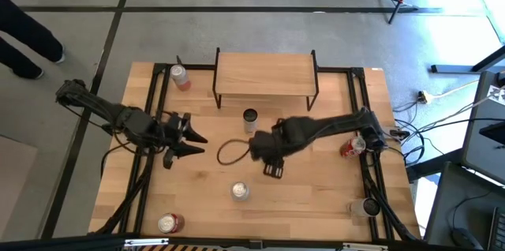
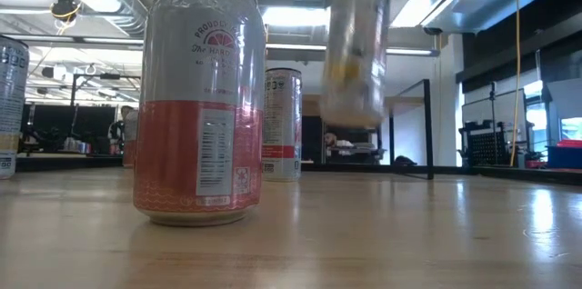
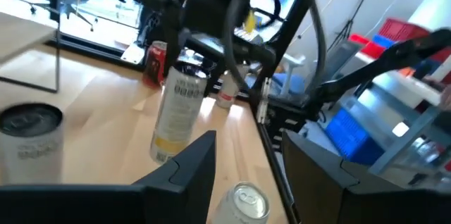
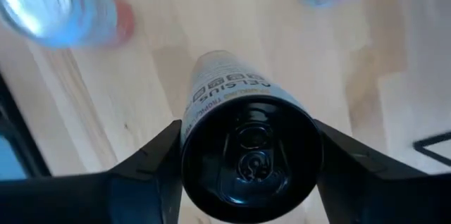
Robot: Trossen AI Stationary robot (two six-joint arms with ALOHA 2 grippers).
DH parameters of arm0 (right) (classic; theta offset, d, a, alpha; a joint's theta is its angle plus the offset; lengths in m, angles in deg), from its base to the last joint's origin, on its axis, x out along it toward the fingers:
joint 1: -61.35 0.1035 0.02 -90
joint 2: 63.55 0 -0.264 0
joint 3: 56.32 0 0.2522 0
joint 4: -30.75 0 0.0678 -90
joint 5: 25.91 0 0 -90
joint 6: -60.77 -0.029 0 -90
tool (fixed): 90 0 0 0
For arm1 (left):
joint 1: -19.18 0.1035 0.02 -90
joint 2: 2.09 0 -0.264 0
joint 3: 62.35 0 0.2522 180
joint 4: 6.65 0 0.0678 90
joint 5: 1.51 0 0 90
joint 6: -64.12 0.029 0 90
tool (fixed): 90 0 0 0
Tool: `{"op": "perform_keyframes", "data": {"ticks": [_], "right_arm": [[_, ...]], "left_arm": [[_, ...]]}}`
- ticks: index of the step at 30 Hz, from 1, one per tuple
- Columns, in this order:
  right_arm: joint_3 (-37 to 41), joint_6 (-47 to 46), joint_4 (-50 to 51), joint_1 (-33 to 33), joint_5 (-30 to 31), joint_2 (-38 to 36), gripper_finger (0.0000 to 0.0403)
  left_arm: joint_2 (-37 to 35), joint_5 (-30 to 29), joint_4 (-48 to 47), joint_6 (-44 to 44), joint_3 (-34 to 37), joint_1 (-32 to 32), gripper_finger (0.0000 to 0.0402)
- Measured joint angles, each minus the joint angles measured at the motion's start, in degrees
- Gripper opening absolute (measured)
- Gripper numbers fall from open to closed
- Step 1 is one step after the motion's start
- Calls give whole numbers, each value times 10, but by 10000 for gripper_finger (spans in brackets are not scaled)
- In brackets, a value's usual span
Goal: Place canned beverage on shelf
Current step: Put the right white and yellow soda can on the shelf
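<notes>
The right gripper (image 4: 246, 175) holds a slim white and yellow beverage can (image 4: 236, 111) by its upper end, one dark finger on each side of the black lid, whose pull tab is flat and unopened. In the left wrist view this can (image 3: 176, 111) hangs tilted, clear of the tabletop (image 3: 106, 104); in the low view it shows blurred (image 2: 356, 53) and lifted above the wood. From above, the right gripper (image 1: 264, 150) sits near the table's middle, just short of the shelf (image 1: 266, 75), whose light wooden top board carries nothing. A dark-topped can (image 1: 250, 117) stands upright on the table between that gripper and the shelf's front edge. The left gripper (image 1: 188, 136) hovers over the left half of the table, its fingers (image 3: 190, 164) parted to a moderate gap with nothing between them. Other cans stand apart on the table: a pink and silver one (image 1: 181, 77) beside the shelf's left legs, a silver-topped one (image 1: 240, 191) toward the near edge, a red one (image 1: 169, 222) at the near left corner, a red one (image 1: 349, 147) by the right arm, and a pale one (image 1: 365, 207) near the right rail. All lids that can be seen look sealed; contents cannot be told.
</notes>
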Motion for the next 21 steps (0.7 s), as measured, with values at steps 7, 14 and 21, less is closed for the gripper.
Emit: {"op": "perform_keyframes", "data": {"ticks": [7,14,21], "right_arm": [[-40,-6,-4,-63,10,-42,225],[-50,17,-5,-139,11,-88,225],[-49,86,-3,-216,22,-151,225]], "left_arm": [[0,-32,-137,11,-76,0,157],[0,-44,-172,15,-101,0,157],[7,-84,-172,58,-101,10,157]]}}
